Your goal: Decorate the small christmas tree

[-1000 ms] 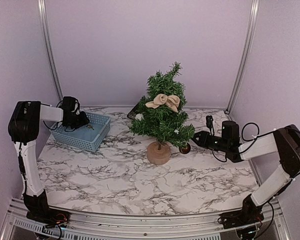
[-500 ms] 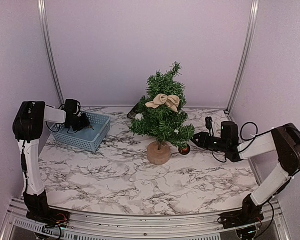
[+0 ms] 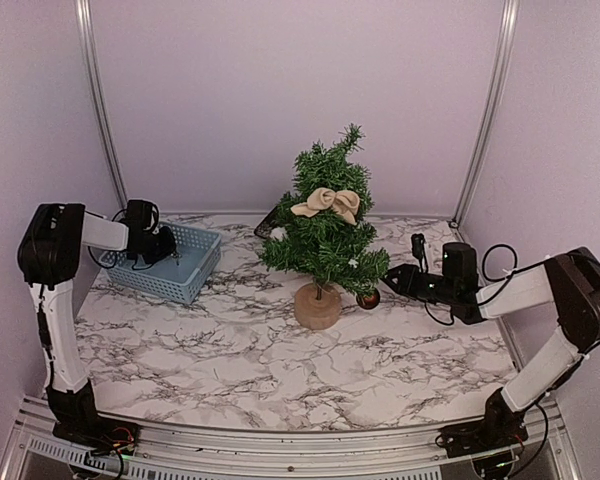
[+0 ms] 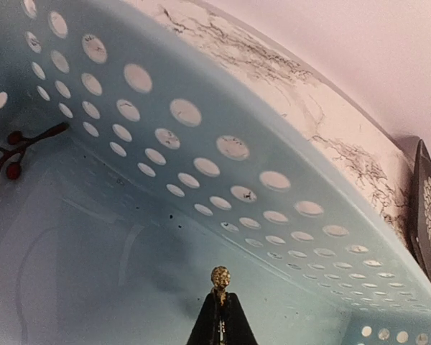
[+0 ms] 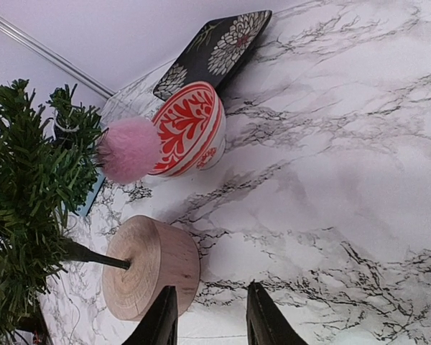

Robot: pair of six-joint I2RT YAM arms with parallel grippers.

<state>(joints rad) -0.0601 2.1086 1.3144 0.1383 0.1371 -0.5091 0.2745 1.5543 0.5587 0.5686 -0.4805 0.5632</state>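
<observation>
**Item 1. Small christmas tree** [image 3: 325, 235]: upright at the centre of the top view on its tan stump base [image 3: 317, 306]. A beige bow [image 3: 328, 202] sits high in the branches. A red bauble [image 3: 370, 297] is under the lowest right branch tip; I cannot tell whether it hangs there or rests on the table.

**Item 2. Blue perforated basket** [image 3: 185, 268]: left of the tree, well apart from it. A red berry sprig [image 4: 6, 154] lies at the left edge of the left wrist view.

**Item 3. Left gripper** [image 4: 220, 300]: inside the basket, jaws pinched fully together, with a small gold bead [image 4: 220, 276] caught at the very tips.

**Item 4. Right gripper** [image 5: 212, 291]: lower right of the tree, near the stump base, jaws narrowly apart with nothing between them.

**Hazards, as judged:**
- The hold on the bead is shallow, so it may slip out during the lift and drop back into the basket.
- Whatever is attached to the bead is hidden. A cord or body could snag on the basket holes or the sprig.
- The right gripper is close to the stump and bauble, so a forward move could nudge the tree or knock the bauble loose.
- The tree looks light, and pressing an ornament into its branches unsupported could tip it.
</observation>
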